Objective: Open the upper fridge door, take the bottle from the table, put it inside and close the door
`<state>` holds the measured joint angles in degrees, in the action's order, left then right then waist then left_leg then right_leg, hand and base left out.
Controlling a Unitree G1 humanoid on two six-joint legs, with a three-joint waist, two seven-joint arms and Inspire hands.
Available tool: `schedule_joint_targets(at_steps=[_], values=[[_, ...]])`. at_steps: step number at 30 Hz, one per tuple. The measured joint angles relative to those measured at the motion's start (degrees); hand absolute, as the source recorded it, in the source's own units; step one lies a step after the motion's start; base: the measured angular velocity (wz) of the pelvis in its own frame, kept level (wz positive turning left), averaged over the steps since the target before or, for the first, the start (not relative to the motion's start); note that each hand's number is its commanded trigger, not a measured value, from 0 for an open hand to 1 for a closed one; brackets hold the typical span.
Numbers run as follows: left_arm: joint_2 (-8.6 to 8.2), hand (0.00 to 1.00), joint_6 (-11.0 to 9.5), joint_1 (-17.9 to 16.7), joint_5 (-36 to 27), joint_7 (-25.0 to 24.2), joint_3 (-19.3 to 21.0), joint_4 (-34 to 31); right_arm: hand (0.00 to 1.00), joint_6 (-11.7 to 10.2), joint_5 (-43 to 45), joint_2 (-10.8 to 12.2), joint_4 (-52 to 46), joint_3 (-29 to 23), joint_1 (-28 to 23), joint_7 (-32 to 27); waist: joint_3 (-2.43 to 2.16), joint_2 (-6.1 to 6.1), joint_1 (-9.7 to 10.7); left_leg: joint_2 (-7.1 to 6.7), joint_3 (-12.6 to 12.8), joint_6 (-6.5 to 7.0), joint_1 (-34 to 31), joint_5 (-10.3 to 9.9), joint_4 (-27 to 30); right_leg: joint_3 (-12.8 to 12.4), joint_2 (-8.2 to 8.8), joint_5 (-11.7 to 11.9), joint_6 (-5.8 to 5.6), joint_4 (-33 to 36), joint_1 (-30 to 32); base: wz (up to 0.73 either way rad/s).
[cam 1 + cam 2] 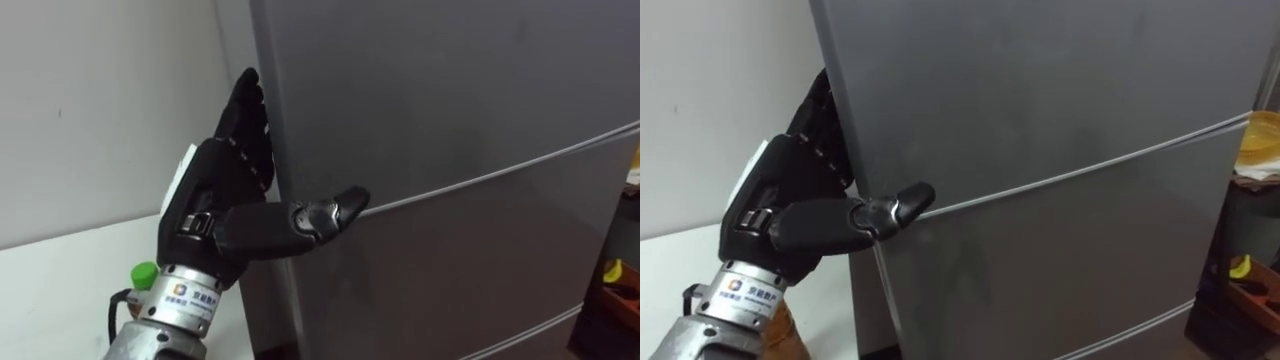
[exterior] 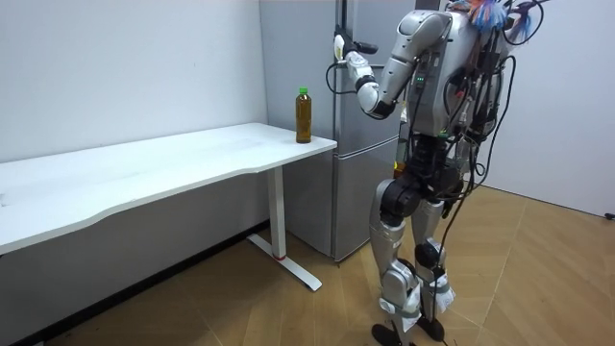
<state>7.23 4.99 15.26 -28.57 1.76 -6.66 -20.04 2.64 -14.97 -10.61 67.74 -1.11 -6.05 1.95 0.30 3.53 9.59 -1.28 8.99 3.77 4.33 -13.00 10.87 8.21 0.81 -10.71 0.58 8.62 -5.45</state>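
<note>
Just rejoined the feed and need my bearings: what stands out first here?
The left hand lies open against the left edge of the shut upper fridge door, thumb across its front. The green-capped bottle stands on the white table's corner beside the fridge.

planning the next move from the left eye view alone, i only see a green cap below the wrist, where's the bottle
Observer: The bottle stands upright on the white table, at the corner nearest the fridge, with no hand on it.
Operator: ok and where's the robot standing
Observer: Upright on the wooden floor, close before the fridge, the table's end at its left. Its left hand is up at the fridge's left edge.
</note>
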Motion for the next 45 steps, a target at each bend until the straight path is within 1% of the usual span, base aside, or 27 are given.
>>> schedule_joint_targets(at_steps=[1,2,3,7,8,10,11,13,14,15,16,17,18,19,20,21,22,23,24,25,30,34,45], values=[[0.00,0.50,0.1,0.0,0.0,-0.2,-0.3,0.0,0.00,0.0,0.0,0.0,0.0,0.0,0.0,0.0,0.00,0.00,0.0,0.00,0.0,0.00,0.0,0.0,0.0,0.0,0.00,0.0,0.00,0.0,0.0,0.00],[0.00,0.68,0.2,0.0,0.0,-0.3,-0.4,0.0,0.00,0.0,0.0,0.0,0.0,0.1,0.1,0.0,0.00,0.00,0.0,0.00,-0.1,0.00,-0.1,0.0,0.0,0.0,0.00,0.0,0.00,0.0,0.0,0.00],[-0.01,1.00,0.9,0.0,0.0,-0.9,-0.6,0.0,0.00,0.0,0.0,0.0,0.0,0.4,0.2,-0.1,0.00,0.00,0.1,0.00,-0.1,0.00,-0.1,0.0,0.0,0.0,0.00,0.0,0.00,0.0,0.1,0.00],[-0.36,1.00,1.0,0.4,0.0,-0.9,-0.5,0.0,0.00,0.0,0.0,-0.3,0.0,1.8,0.5,-0.5,0.01,-0.05,0.1,-0.01,-0.1,0.00,-1.0,0.0,0.4,0.4,0.05,0.0,-0.01,0.0,0.4,0.05],[-0.59,1.00,1.0,0.4,0.0,-0.9,-0.5,0.0,0.00,0.0,0.0,-0.3,0.0,2.1,0.5,-0.5,0.04,-0.09,0.1,-0.01,-0.1,0.00,-1.0,0.0,0.4,0.4,0.06,0.0,-0.01,0.0,0.4,0.09],[-1.62,1.00,0.9,0.4,-0.1,-0.5,-0.2,0.0,0.00,-0.1,0.0,-0.3,-0.2,2.3,0.5,-0.5,0.10,-0.19,0.1,-0.04,-0.1,0.01,-1.3,0.0,0.4,0.5,0.10,0.0,-0.01,0.0,0.4,0.10],[-1.77,1.00,0.9,0.4,-0.2,-0.5,-0.2,0.0,0.00,-0.1,0.0,-0.3,-0.2,2.3,0.5,-0.5,0.10,-0.20,0.1,-0.06,-0.1,0.01,-1.3,0.0,0.4,0.5,0.10,0.0,-0.01,-0.1,0.4,0.09],[-2.07,1.00,0.8,0.3,-2.1,-0.9,-1.6,-0.1,0.00,-0.1,-0.1,-0.3,-0.3,2.7,0.5,-0.5,0.21,-0.46,0.0,-0.09,-0.1,0.01,-1.5,0.0,0.5,0.5,0.15,0.0,-0.02,0.0,0.4,0.09],[-2.40,0.93,0.8,0.3,-2.4,-0.9,-2.1,-0.1,0.00,-0.1,-0.1,-0.3,-0.3,2.8,0.5,-0.5,0.23,-0.58,-0.1,-0.09,-0.1,0.01,-1.5,0.0,0.5,0.5,0.15,0.0,-0.02,0.0,0.5,0.08],[-2.88,0.93,0.9,0.4,-2.4,-0.7,-2.6,-0.1,0.00,-0.1,-0.1,-0.2,-0.3,3.4,0.5,-0.6,0.27,-0.74,-0.1,-0.09,-0.1,0.02,-1.6,0.0,0.6,0.5,0.15,0.0,-0.02,0.0,0.5,0.04],[-2.82,0.82,0.9,0.4,-2.3,-0.7,-2.5,-0.1,0.00,-0.1,0.0,-0.3,-0.5,4.1,0.9,-0.6,0.31,-0.82,-0.1,-0.09,-0.1,0.02,-1.7,0.0,0.6,0.3,0.13,0.0,-0.02,-0.1,0.5,0.00],[-2.74,0.79,0.8,0.4,-2.2,-0.7,-2.5,-0.1,0.00,-0.1,0.0,-0.3,-0.5,4.3,0.9,-0.6,0.31,-0.83,-0.1,-0.09,-0.1,0.02,-1.7,0.0,0.6,0.3,0.13,0.0,-0.02,-0.1,0.5,0.00],[-2.59,0.64,0.7,0.4,-2.1,-0.8,-2.8,-0.1,0.00,-0.1,0.0,-0.3,-0.5,4.3,0.9,-0.6,0.31,-0.83,-0.1,-0.09,-0.1,0.02,-1.7,0.0,0.7,0.3,0.13,0.0,-0.02,-0.1,0.5,0.00],[-2.54,0.58,0.7,0.4,-2.1,-0.8,-2.8,-0.1,0.00,-0.1,0.0,-0.3,-0.5,4.3,0.9,-0.6,0.31,-0.84,-0.1,-0.09,-0.1,0.02,-1.7,0.0,0.7,0.3,0.13,0.0,-0.03,-0.1,0.5,0.00],[-2.52,0.45,0.7,0.4,-1.9,-0.7,-2.7,0.0,0.00,-0.1,0.0,-0.3,-0.5,4.3,0.9,-0.6,0.31,-0.84,-0.1,-0.10,-0.1,0.02,-1.7,0.0,0.7,0.3,0.13,0.0,-0.03,-0.2,0.6,0.00],[-2.55,0.29,0.7,0.4,-1.8,-0.7,-2.8,0.0,0.00,-0.1,0.0,-0.3,-0.5,4.4,0.9,-0.5,0.30,-0.84,-0.1,-0.10,-0.1,0.02,-1.7,0.0,0.7,0.3,0.13,0.0,-0.03,-0.3,0.6,0.00],[-2.55,0.21,0.7,0.4,-1.9,-0.8,-2.8,0.0,0.00,-0.1,0.0,-0.3,-0.5,4.4,0.8,-0.5,0.27,-0.85,-0.1,-0.11,-0.1,0.02,-1.7,0.0,0.8,0.3,0.12,0.0,-0.03,-0.3,0.6,0.00],[-2.56,0.09,0.7,0.4,-1.9,-0.9,-2.8,-0.1,0.00,-0.1,0.0,-0.3,-0.5,4.4,0.8,-0.5,0.24,-0.87,-0.1,-0.11,-0.1,0.02,-1.7,0.0,0.8,0.3,0.12,0.0,-0.03,-0.4,0.5,0.00],[-2.55,0.02,0.6,0.4,-1.9,-1.1,-2.8,-0.1,0.00,-0.1,0.0,-0.3,-0.5,4.4,0.9,-0.5,0.16,-0.91,-0.1,-0.12,-0.1,0.02,-1.7,0.0,0.8,0.2,0.12,0.0,-0.03,-0.4,0.5,0.00],[-2.56,0.00,0.4,0.4,-1.9,-1.3,-2.9,-0.1,0.00,-0.1,0.0,-0.3,-0.5,4.4,0.8,-0.5,0.08,-0.97,-0.1,-0.12,-0.1,0.02,-1.7,0.0,0.8,0.2,0.11,0.0,-0.03,-0.4,0.5,0.00],[-2.32,0.00,0.2,0.4,-1.9,-1.8,-3.8,-0.1,0.00,-0.1,0.3,-0.3,-0.6,4.4,0.8,-0.4,0.03,-1.04,-0.3,-0.14,-0.1,0.02,-1.6,0.0,0.8,0.0,0.12,0.0,-0.03,-0.3,0.5,0.00],[-2.01,0.00,0.3,0.4,-1.9,-2.0,-3.8,-0.1,0.00,-0.1,0.3,-0.3,-0.6,4.4,0.8,-0.4,0.03,-1.05,-0.3,-0.15,-0.1,0.08,-1.6,0.1,0.8,-0.1,0.14,0.0,-0.03,0.0,0.5,0.00],[-1.82,0.00,0.4,0.4,-1.9,-2.0,-4.1,-0.1,0.00,-0.1,0.3,-0.3,-0.6,4.4,0.8,-0.4,0.01,-1.02,-0.3,-0.20,0.0,0.20,-1.6,0.2,0.9,-0.2,0.17,0.0,-0.03,0.0,0.5,0.00]])
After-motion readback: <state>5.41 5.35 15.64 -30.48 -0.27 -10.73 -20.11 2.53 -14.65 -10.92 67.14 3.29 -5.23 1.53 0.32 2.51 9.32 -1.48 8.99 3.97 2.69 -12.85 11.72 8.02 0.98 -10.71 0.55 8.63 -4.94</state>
